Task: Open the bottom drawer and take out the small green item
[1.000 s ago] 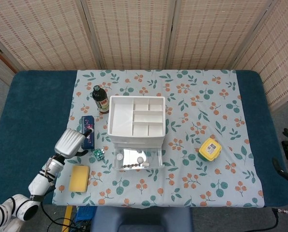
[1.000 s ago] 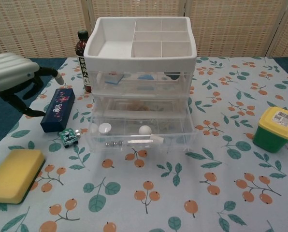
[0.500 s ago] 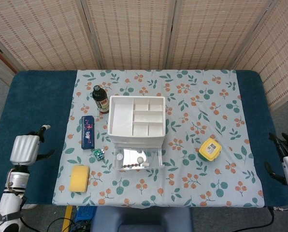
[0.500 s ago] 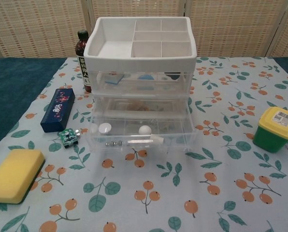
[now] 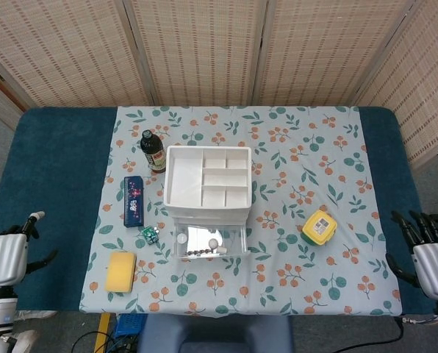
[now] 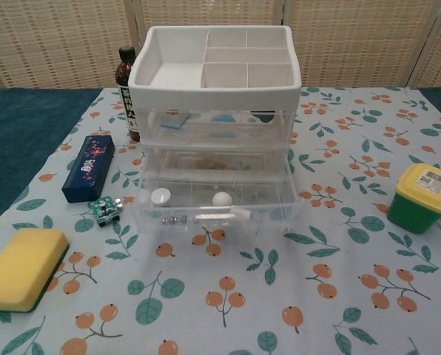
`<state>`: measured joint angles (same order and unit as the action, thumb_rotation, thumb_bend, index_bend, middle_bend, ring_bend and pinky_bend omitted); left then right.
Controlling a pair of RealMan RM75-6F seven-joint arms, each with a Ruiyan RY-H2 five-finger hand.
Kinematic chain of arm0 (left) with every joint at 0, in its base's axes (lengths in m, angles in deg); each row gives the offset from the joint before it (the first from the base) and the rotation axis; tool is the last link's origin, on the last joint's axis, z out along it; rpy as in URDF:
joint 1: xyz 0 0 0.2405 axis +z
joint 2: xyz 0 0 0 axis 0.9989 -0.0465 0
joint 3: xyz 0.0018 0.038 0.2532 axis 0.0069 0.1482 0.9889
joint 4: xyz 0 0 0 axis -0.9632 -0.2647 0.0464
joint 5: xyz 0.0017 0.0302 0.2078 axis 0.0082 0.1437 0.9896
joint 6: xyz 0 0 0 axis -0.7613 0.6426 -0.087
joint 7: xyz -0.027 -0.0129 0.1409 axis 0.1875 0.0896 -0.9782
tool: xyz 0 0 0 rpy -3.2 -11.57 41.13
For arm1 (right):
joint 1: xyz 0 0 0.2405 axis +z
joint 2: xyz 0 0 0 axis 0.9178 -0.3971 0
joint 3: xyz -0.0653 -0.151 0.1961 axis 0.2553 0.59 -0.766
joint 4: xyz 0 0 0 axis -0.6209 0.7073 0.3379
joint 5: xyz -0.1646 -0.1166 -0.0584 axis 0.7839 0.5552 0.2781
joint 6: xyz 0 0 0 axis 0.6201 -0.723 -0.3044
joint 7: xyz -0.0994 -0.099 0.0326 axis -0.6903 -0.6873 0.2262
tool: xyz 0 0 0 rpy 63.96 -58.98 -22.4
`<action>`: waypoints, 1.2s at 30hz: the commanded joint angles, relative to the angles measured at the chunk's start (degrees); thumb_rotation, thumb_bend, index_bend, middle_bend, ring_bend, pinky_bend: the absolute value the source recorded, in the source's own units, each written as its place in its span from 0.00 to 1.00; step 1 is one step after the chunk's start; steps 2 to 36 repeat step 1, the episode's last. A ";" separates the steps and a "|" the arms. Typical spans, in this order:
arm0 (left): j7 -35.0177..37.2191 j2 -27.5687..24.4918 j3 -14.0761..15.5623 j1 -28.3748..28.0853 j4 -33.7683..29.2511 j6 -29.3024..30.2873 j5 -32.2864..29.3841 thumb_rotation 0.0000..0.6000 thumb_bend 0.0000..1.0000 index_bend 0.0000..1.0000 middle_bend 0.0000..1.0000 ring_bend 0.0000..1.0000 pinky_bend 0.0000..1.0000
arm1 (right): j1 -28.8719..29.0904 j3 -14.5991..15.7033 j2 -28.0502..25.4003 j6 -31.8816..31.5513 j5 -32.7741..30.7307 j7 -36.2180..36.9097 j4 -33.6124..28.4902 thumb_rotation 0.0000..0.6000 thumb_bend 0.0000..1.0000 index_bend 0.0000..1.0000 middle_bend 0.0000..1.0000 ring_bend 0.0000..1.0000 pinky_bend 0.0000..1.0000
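A white drawer unit [image 5: 206, 193] [image 6: 214, 133] stands mid-table with its clear bottom drawer [image 5: 209, 243] [image 6: 214, 205] pulled out; small white and metal bits lie inside. The small green item [image 5: 150, 234] [image 6: 105, 209] lies on the cloth just left of the drawer. My left hand [image 5: 4, 257] hangs off the table's front left edge, fingers apart, holding nothing. My right hand [image 5: 429, 254] is at the front right edge, fingers spread and empty. Neither hand shows in the chest view.
A dark blue box [image 5: 134, 199] [image 6: 89, 167] and a dark bottle [image 5: 152, 151] [image 6: 126, 89] sit left of the unit. A yellow sponge [image 5: 120, 271] [image 6: 21, 266] lies front left. A yellow-lidded green container [image 5: 319, 227] [image 6: 422, 197] is at the right.
My left hand has pulled back from beside the blue box to the table's front left edge. My right hand has come further into view at the right edge.
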<state>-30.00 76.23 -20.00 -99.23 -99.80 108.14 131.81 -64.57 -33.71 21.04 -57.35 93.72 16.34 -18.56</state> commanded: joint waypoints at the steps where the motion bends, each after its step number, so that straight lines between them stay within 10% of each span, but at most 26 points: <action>1: 0.83 0.58 0.67 1.12 -0.48 1.12 2.78 1.00 0.15 0.22 0.51 0.45 0.58 | -0.15 0.04 0.24 -0.21 -0.17 0.05 0.00 1.00 0.40 0.01 0.19 0.10 0.05; 36: 0.83 0.58 0.67 1.12 -0.48 1.12 2.78 1.00 0.15 0.22 0.51 0.45 0.58 | -0.15 0.04 0.24 -0.21 -0.17 0.05 0.00 1.00 0.40 0.01 0.19 0.10 0.05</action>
